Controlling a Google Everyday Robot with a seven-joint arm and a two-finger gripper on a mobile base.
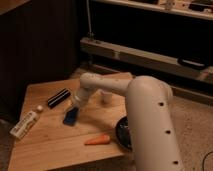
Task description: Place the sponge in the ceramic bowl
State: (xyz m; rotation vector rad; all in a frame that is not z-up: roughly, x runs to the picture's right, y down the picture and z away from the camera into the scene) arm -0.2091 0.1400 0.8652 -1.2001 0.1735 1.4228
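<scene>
Here, a carrot (97, 140) lies on the tabletop (47, 150) nearer than the sponge (70, 117). The ceramic bowl (121, 133) sits right of the sponge, half hidden. The pincer (76, 106) meets the sponge's far edge; clenched or released, I cannot tell.

place: workshop-like room — metal shelving (142, 55), wooden table (45, 145) | gripper (75, 103): over table

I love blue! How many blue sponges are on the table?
1. The sponge lies near the middle of the table, right by the gripper. The arm might hide more.
</scene>
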